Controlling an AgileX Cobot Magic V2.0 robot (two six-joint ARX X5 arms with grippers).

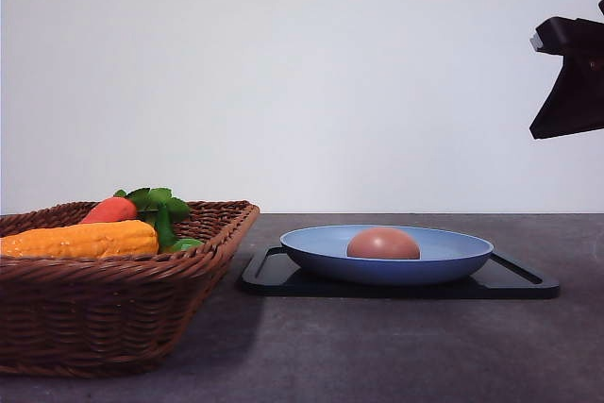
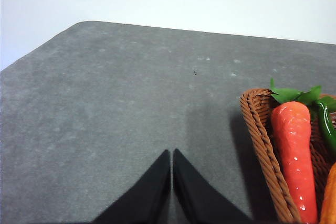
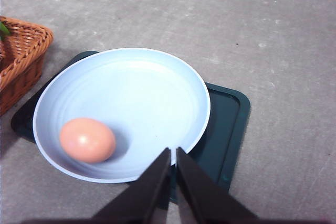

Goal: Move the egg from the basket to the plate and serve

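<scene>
The brownish-pink egg [image 1: 382, 244] [image 3: 87, 140] lies inside the light blue plate [image 1: 444, 261] [image 3: 136, 93], which rests on a black tray. The brown wicker basket [image 1: 113, 309] [image 2: 262, 140] [image 3: 21, 51] stands at the front left, holding a corn cob and a carrot. My right gripper [image 3: 172, 153] hovers to the right of the plate with its fingers pressed together and nothing between them; part of that arm [image 1: 571, 77] shows high at the right edge. My left gripper [image 2: 171, 153] is shut and empty over bare table beside the basket.
A flat black tray [image 1: 514, 280] [image 3: 228, 119] sits under the plate. In the basket lie an orange corn cob [image 1: 80, 240] and a red-orange carrot [image 1: 109, 209] [image 2: 291, 150] with green leaves. Grey table stretches to the left of the basket. A white wall stands behind.
</scene>
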